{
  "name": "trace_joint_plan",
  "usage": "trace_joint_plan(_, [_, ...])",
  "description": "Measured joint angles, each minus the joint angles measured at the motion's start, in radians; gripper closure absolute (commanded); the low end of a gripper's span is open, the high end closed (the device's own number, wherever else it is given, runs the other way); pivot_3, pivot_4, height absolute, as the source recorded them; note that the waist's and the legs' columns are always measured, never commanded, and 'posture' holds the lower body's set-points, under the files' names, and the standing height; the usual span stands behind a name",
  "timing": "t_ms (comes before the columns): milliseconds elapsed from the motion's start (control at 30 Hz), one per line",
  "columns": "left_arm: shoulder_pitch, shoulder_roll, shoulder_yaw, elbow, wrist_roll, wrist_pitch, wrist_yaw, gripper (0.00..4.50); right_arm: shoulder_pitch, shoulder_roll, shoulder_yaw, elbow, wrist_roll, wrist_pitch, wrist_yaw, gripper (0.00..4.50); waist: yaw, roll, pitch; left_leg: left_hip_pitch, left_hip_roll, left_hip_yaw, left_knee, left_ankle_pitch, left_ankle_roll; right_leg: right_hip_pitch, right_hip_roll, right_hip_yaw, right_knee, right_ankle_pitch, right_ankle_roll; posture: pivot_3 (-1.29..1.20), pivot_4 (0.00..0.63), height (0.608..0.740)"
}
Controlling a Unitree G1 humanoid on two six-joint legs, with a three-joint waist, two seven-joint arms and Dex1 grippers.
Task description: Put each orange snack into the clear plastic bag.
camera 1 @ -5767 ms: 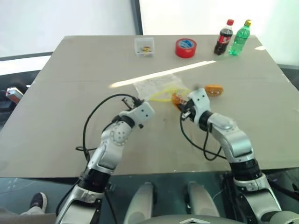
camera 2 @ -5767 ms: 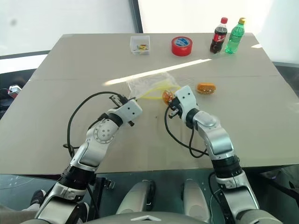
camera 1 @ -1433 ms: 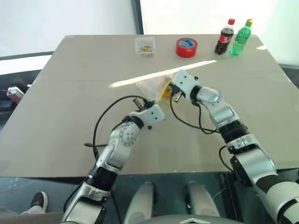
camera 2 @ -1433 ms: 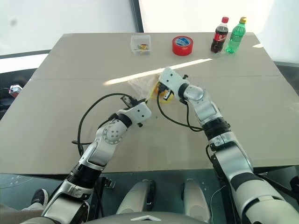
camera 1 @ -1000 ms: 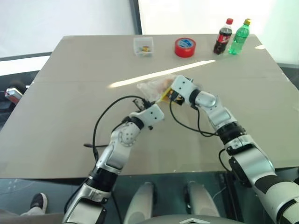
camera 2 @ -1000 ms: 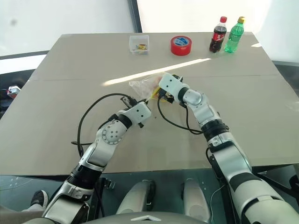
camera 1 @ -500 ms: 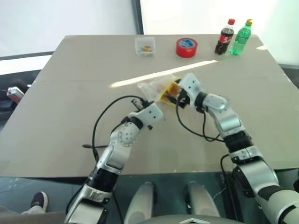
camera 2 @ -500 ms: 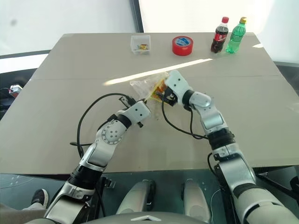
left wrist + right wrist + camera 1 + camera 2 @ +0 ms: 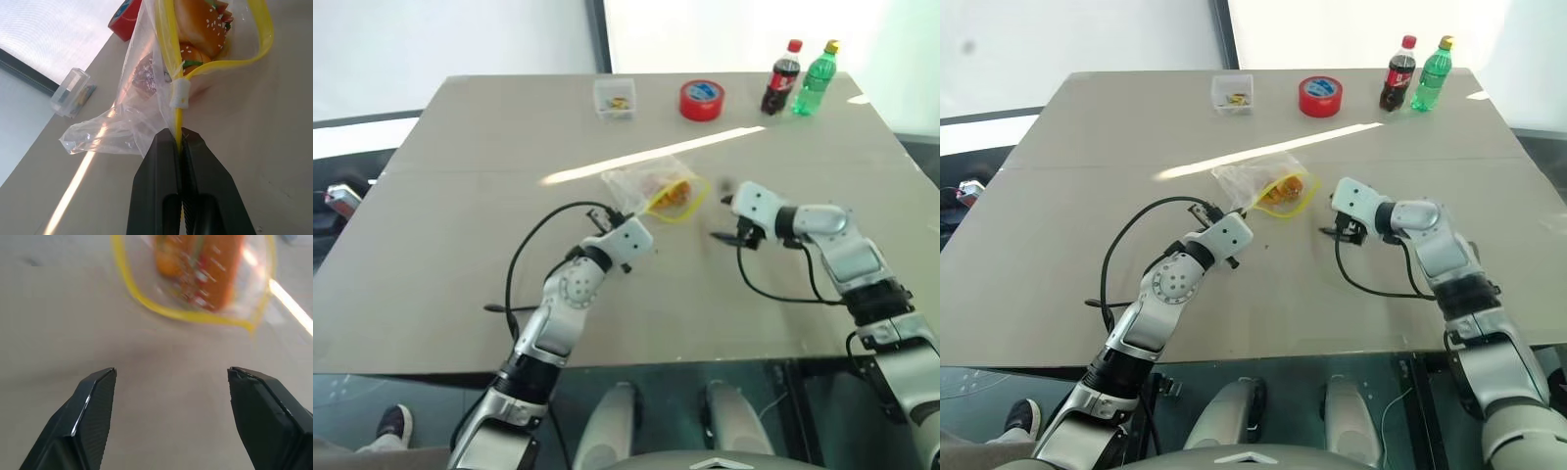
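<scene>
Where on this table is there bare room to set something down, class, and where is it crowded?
The table is bare on the left, beyond the left gripper; along the near edge; and on the right, behind the right gripper. It is crowded mid-table around the clear plastic bag, and along the far edge: clear box, red tape roll, two bottles.

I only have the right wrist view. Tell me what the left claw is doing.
Observer: The left claw is shut on the clear plastic bag's yellow zip strip.
Operator: Report where the snacks are.
Observer: Both orange snacks sit inside the bag, one against the other.
Operator: Give me my right claw's place on the table.
Observer: The right claw is open, apart from the bag, off to the right of its mouth.
</scene>
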Motion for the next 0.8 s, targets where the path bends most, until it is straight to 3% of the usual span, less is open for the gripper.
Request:
trace_joint_plan(133, [0.0, -0.001, 0.0, 0.0, 0.0, 0.0, 0.0, 4.5, -0.091, 0.033, 0.045, 0.161, -0.13, -0.161, -0.184, 0.81, 0.002, 0.0, 0.0, -0.001, 0.0, 0.001, 0.0, 0.0, 0.0, 0.0, 0.0, 0.0, -0.001, 0.0, 0.0, 0.0, 0.15, 0.74])
trace_joint_plan(267, [0.001, -0.001, 0.001, 0.0, 0.0, 0.001, 0.0, 4.5, -0.138, 0.083, 0.058, 0.257, -0.175, -0.256, -0.276, 0.81, 0.002, 0.0, 0.0, -0.001, 0.0, 0.0, 0.0, 0.0, 0.0, 0.0, 0.0, 0.0, -0.001, 0.0, 0.0, 0.0, 0.15, 0.74])
trace_joint_plan(367, [0.001, 0.0, 0.001, 0.0, 0.0, 0.003, 0.0, 4.5, -0.163, 0.096, 0.066, 0.305, -0.192, -0.304, -0.292, 1.66, 0.004, 0.0, 0.0, -0.001, 0.0, 0.0, 0.0, 0.0, 0.0, 0.0, 0.0, 0.0, -0.001, 0.0, 0.0, 0.0, 0.15, 0.74])
trace_joint_plan(567, [0.002, 0.0, 0.001, 0.0, 0.0, 0.011, 0.0, 4.5, -0.175, 0.099, 0.083, 0.361, -0.217, -0.371, -0.294, 4.47, 0.002, 0.0, 0.0, -0.001, 0.0, 0.0, 0.0, 0.0, 0.0, 0.0, 0.0, 0.0, -0.001, 0.0, 0.0, 0.0, 0.15, 0.74])
trace_joint_plan(800, [0.003, -0.001, 0.001, 0.0, 0.0, 0.012, 0.003, 4.5, -0.175, 0.098, 0.082, 0.361, -0.218, -0.393, -0.286, 4.47, 0.002, 0.0, 0.0, 0.0, 0.0, -0.001, 0.0, 0.0, 0.0, 0.0, 0.0, 0.0, -0.001, 0.0, 0.0, 0.0, 0.15, 0.74])
